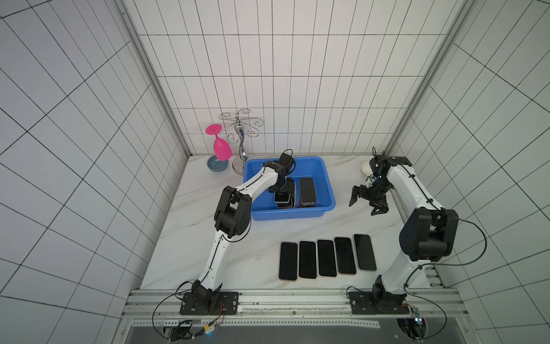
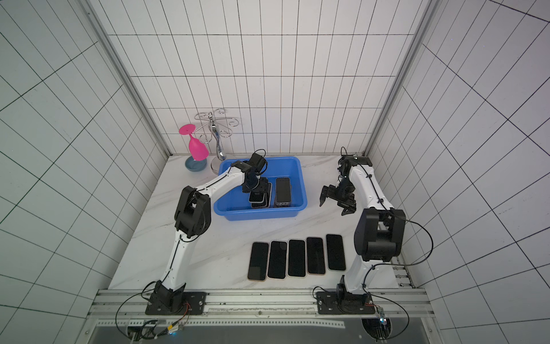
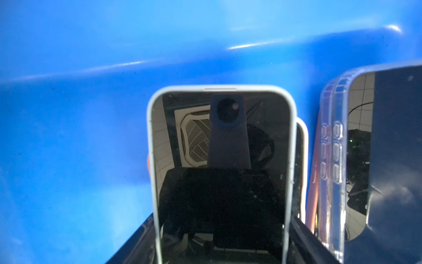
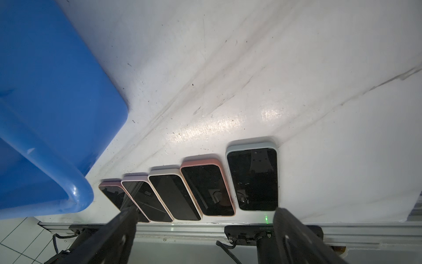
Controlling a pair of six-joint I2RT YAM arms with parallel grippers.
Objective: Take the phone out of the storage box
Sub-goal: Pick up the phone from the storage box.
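Note:
The blue storage box (image 1: 329, 193) (image 2: 303, 190) stands at the back middle of the table. My left gripper (image 1: 282, 193) (image 2: 258, 192) reaches down into it. In the left wrist view its jaws sit against both long edges of a pale-cased phone (image 3: 221, 148), screen up, on top of a small stack. More phones (image 1: 307, 192) in clear cases (image 3: 338, 160) lie beside it in the box. My right gripper (image 1: 362, 208) (image 2: 332, 209) (image 4: 205, 212) hangs open and empty to the right of the box, above the table.
Several phones (image 1: 327, 257) (image 4: 252, 180) lie side by side, screens up, near the table's front edge. At the back left are a pink glass (image 1: 221, 147) hanging from a metal rack (image 1: 242, 134) and a grey-blue dish (image 1: 217, 165). A white bowl (image 1: 366, 168) sits back right.

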